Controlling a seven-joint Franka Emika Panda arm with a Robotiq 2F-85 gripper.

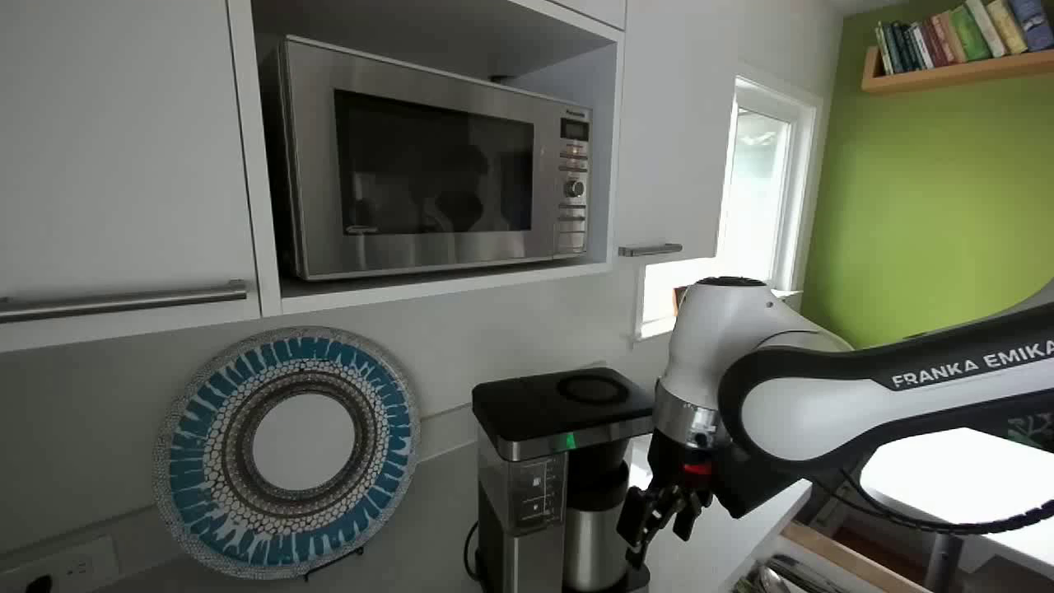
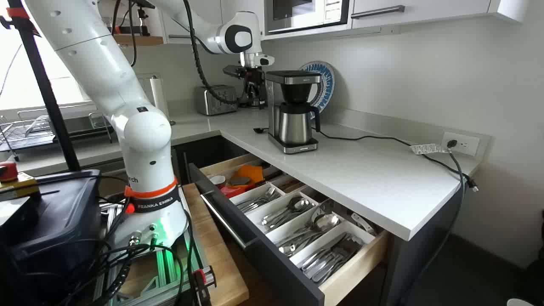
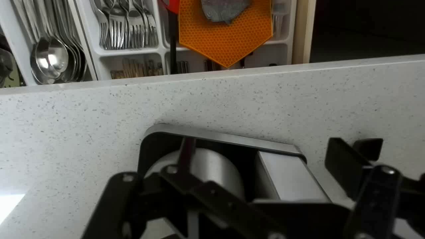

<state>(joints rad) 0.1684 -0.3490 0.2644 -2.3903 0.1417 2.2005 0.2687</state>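
While the pincer (image 1: 661, 539) hangs in an exterior view, the coffee maker (image 1: 527, 478), with its steel carafe (image 1: 589, 548), stands just beside it; if they touch, I cannot tell. On the machine's other side, a round plate (image 1: 305, 442) with blue pattern stands before the wall (image 1: 494, 338), and higher up there is a Panasonic microwave (image 1: 436, 165). In an exterior view, the coffee maker stands upright on the desk (image 2: 382, 178), the pincer is beside its upper half, and a toaster (image 2: 217, 100) is nearby. Below the desk surface, a drawer (image 2: 272, 259) is pulled out and contains cutlery (image 2: 326, 222). In the wrist view, the fingers (image 3: 345, 166) are spread widely, so the pincer is released. The coffee maker appears between and behind them, and past the desk edge lie spoons (image 3: 54, 56), forks (image 3: 126, 26) and an orange honeycomb mat (image 3: 225, 39).
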